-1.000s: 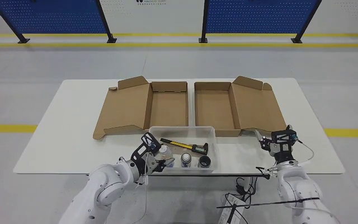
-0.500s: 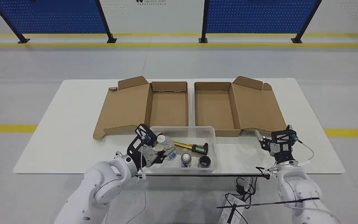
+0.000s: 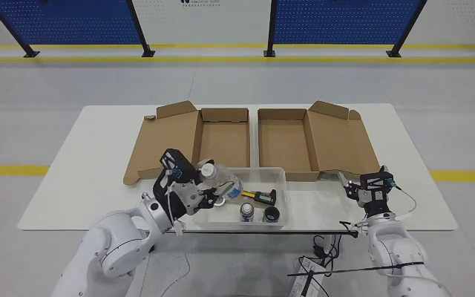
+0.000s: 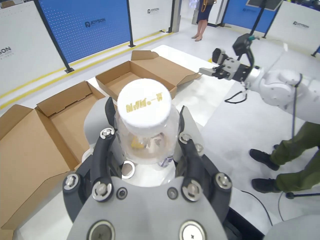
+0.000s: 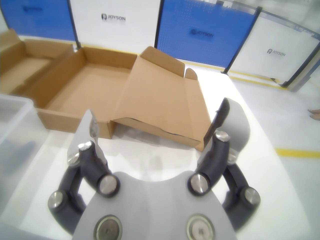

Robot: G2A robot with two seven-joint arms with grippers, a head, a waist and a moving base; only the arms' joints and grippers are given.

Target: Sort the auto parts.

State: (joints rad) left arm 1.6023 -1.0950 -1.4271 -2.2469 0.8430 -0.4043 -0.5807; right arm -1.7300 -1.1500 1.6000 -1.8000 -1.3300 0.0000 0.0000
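Left claw (image 4: 146,109): closed on clear bottle (image 4: 144,128) — white-capped, held over left end of bin (image 3: 256,170).
Right claw (image 5: 157,112): spread wide — held over tabletop (image 3: 415,148), beside right box (image 3: 286,145).
Bin contents: caliper (image 3: 258,196), small jars (image 3: 247,212).

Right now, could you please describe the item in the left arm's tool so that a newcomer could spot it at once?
On the white table, a clear bin sits in front of two open cardboard boxes. Above its left end, the left tool grips a transparent bottle. Its white cap and see-through body set it apart from the bin's yellow-and-black caliper and small dark round parts.
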